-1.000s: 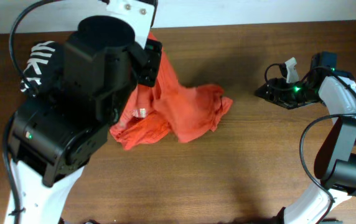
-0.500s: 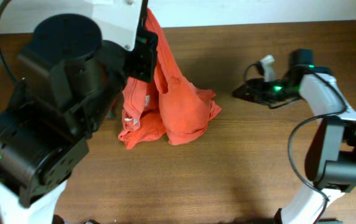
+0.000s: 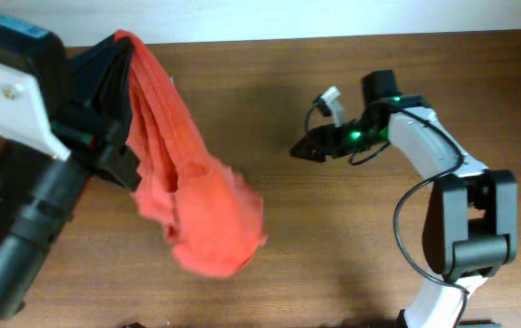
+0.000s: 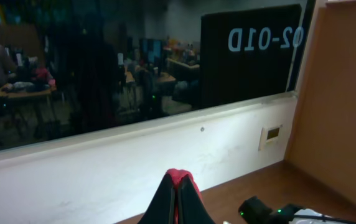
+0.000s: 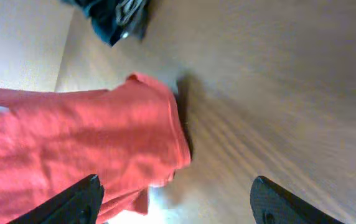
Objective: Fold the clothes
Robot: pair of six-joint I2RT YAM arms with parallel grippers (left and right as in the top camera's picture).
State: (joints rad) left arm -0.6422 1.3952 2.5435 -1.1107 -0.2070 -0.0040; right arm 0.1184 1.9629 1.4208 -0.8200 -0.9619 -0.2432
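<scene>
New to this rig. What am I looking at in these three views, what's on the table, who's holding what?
Two robot arms at a wooden table. The overhead view looks down from a fixed camera; the other two come from cameras on each wrist. The left arm is raised high; the left fingers are shut on an orange-red T-shirt that hangs bunched from them. The right arm points toward the shirt, the right fingers open and empty. Its wrist view also shows a black garment lying farther off.
</scene>
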